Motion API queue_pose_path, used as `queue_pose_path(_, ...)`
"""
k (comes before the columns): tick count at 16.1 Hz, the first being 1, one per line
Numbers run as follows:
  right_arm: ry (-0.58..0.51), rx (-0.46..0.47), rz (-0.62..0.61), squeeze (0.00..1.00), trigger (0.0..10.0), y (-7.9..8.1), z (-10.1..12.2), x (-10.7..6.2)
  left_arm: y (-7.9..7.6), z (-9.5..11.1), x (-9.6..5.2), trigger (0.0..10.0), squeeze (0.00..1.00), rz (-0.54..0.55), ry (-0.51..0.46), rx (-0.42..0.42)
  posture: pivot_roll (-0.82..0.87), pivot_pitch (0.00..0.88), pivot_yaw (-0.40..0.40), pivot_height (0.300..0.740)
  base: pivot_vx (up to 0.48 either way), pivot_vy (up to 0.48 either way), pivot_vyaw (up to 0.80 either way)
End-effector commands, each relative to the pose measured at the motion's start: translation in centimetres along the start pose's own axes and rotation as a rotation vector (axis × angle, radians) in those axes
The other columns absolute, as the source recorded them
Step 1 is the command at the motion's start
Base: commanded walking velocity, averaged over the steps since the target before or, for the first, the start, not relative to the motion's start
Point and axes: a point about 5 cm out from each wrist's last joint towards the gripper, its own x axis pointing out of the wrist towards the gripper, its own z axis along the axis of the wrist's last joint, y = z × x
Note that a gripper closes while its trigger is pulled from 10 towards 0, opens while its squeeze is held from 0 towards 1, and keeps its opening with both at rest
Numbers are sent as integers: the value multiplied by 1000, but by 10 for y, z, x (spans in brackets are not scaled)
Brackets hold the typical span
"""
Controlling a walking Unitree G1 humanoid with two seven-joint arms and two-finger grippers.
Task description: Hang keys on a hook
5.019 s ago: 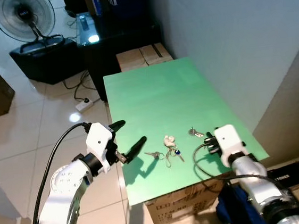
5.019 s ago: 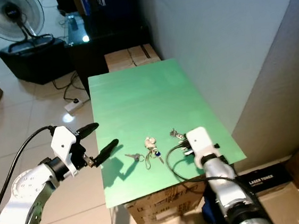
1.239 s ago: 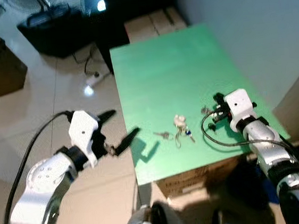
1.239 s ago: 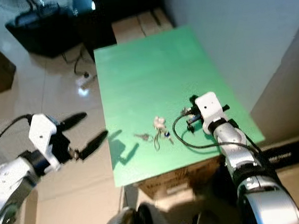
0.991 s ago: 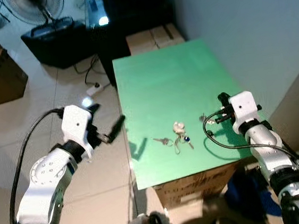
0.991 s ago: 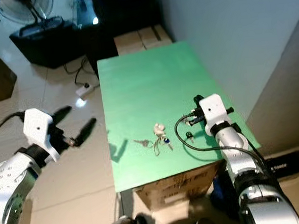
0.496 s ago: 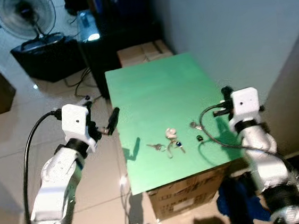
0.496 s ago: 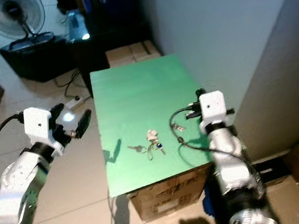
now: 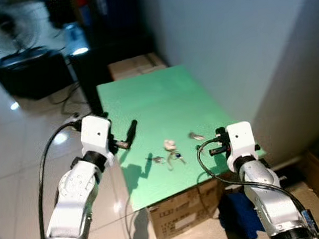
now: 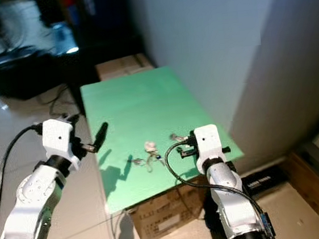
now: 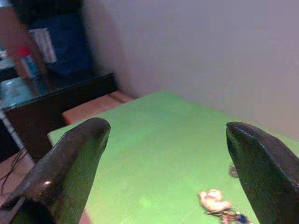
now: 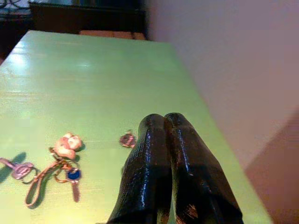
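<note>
Keys (image 9: pixel 170 152) (metal, looped strap) lie on flat green table (image 9: pixel 152 100).

A bunch of keys (image 9: pixel 170 152) lies flat on my green desk (image 9: pixel 158 102), toward its near edge. A pale, bear-shaped charm (image 12: pixel 67 144) sits at the top of the bunch, with a thin loop strap (image 12: pixel 39 183) and a blue-headed key (image 12: pixel 73 176) trailing from it. A single silver key (image 12: pixel 16 169) rests just to the left, and a small separate metal piece (image 12: pixel 126 139) lies apart on the right.
</note>
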Motion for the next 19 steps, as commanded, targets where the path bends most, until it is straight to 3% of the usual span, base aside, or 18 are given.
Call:
queue_pose_path(1, 15, -3, -3, 0, 10000, -2, -3, -5, 0, -1, 0, 10000, 0, 3, 5, 36, -151, 0, 38, 740, 0, 0, 0)
queue_pose_path(8, -48, 34, 22, 0, 10000, -3, 9, -18, -3, 2, 2, 10000, 0, 30, -10, 59, -144, 42, 41, 740, 0, 0, 0)
queue_pose_path(13, -14, 25, 0, 0, 10000, 1, 5, -26, -8, 5, 7, 10000, 0, -27, -26, 67, -199, 42, 81, 740, 0, 0, 0)
queue_pose_path(19, 24, -9, 51, 0, 10000, 3, 0, -23, -10, -4, -2, 10000, 0, -46, 7, 66, -174, 29, 46, 740, 127, 0, 0)
